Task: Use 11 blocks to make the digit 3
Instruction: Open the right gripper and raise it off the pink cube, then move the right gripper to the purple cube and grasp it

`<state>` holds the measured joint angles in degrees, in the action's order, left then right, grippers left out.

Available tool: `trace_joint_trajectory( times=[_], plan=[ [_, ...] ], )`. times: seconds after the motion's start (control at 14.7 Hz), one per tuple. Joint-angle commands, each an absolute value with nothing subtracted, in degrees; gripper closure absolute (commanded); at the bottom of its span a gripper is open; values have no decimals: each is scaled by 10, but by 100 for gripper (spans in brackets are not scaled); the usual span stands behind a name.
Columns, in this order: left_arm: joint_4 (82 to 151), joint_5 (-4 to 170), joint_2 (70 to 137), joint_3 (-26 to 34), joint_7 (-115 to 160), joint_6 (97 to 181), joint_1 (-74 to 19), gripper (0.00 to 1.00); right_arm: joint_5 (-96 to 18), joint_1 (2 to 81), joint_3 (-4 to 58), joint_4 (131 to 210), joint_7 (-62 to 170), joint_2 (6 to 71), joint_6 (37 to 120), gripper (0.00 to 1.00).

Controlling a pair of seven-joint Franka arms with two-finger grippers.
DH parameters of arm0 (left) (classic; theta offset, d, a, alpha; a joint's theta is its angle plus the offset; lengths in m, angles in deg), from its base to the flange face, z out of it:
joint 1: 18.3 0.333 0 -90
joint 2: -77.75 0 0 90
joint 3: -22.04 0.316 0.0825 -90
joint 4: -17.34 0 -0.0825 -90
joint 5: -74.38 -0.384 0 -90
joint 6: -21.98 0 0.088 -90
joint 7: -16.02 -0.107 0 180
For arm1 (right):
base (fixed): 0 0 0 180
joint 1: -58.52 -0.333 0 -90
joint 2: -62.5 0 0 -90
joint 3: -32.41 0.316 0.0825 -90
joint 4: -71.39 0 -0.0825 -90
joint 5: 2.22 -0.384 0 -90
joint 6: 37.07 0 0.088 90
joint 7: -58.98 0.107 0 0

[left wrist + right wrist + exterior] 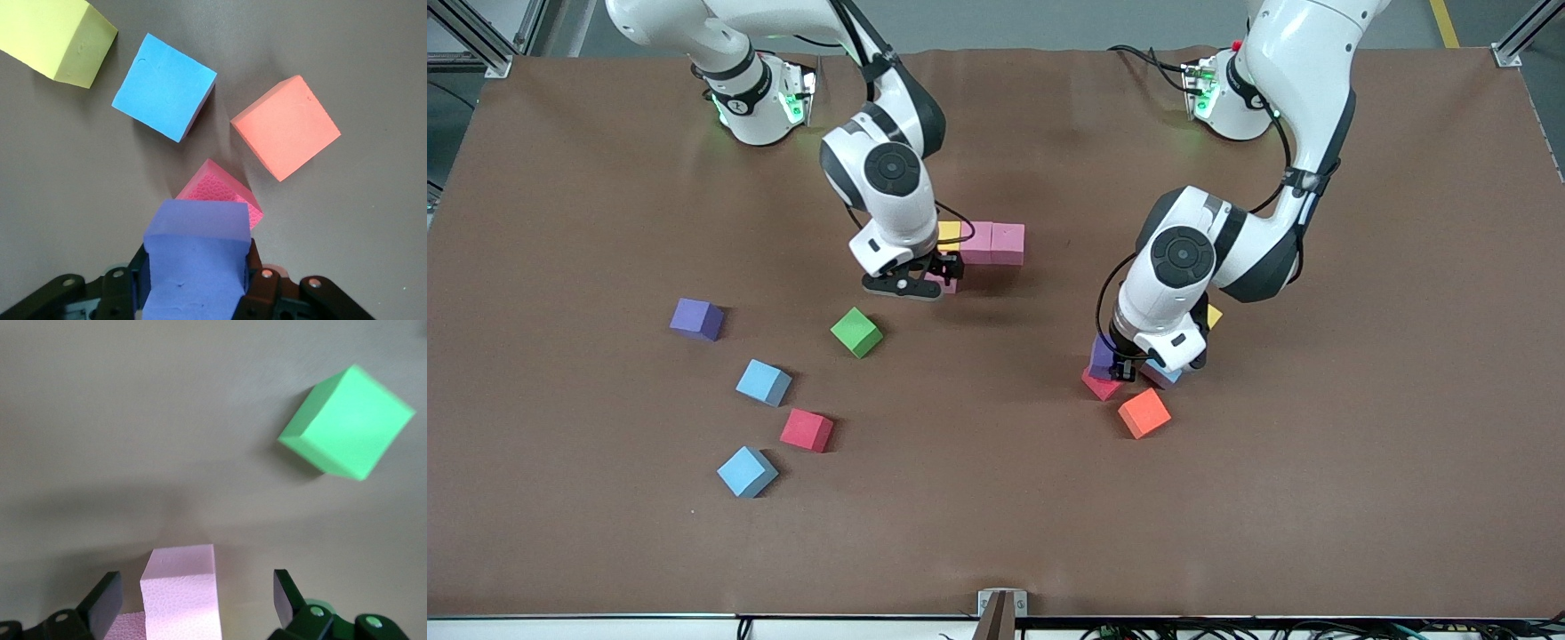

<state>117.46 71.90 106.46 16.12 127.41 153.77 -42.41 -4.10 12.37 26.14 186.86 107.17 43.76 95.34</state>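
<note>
We see the right gripper (941, 271) well above the started digit 3 (985, 243), its jaws spread wide above a pale pink foam cube (181, 593) that sits free on the brown bench (996, 498), just nearer the camera than a row of one yellow and two pink cubes. A green foam cube (856, 332) lies at about seven o'clock from that gripper.

The left gripper (1116, 366) has its jaws clamped on a purple foam cube (195, 260), held just above a magenta-red cube (223, 195), with an orange cube (1144, 413), a light blue cube (164, 87) and a yellow cube (53, 37) crowded close (tight quarters).

We judge one risk: the carried cube could clip its neighbours on lifting away.
</note>
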Motion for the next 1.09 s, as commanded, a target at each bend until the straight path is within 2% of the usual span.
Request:
trace_joint_trajectory(
  times=[0.0, 0.14, 0.34, 0.61, 0.82, 1.02],
  plan=[
    [1161, 723, 1067, 161, 1276, 1520, -422, 68, -42, 157, 267, 1900, 1075, 494, 941, 0],
    [1160, 724, 1067, 161, 1276, 1517, -423, 68, -42, 187, 267, 1907, 1076, 516, 939, 0],
    [1160, 724, 1068, 161, 1277, 1517, -425, 68, -41, 248, 258, 1901, 1076, 555, 863, 0],
    [1160, 725, 1066, 161, 1276, 1516, -423, 68, -42, 328, 257, 1882, 1069, 599, 800, 0],
    [1160, 725, 1065, 161, 1277, 1516, -423, 68, -26, 385, 257, 1816, 1039, 586, 729, 0],
    [1160, 725, 1063, 161, 1277, 1511, -423, 68, -26, 425, 258, 1817, 1009, 584, 731, 0]
  ],
)
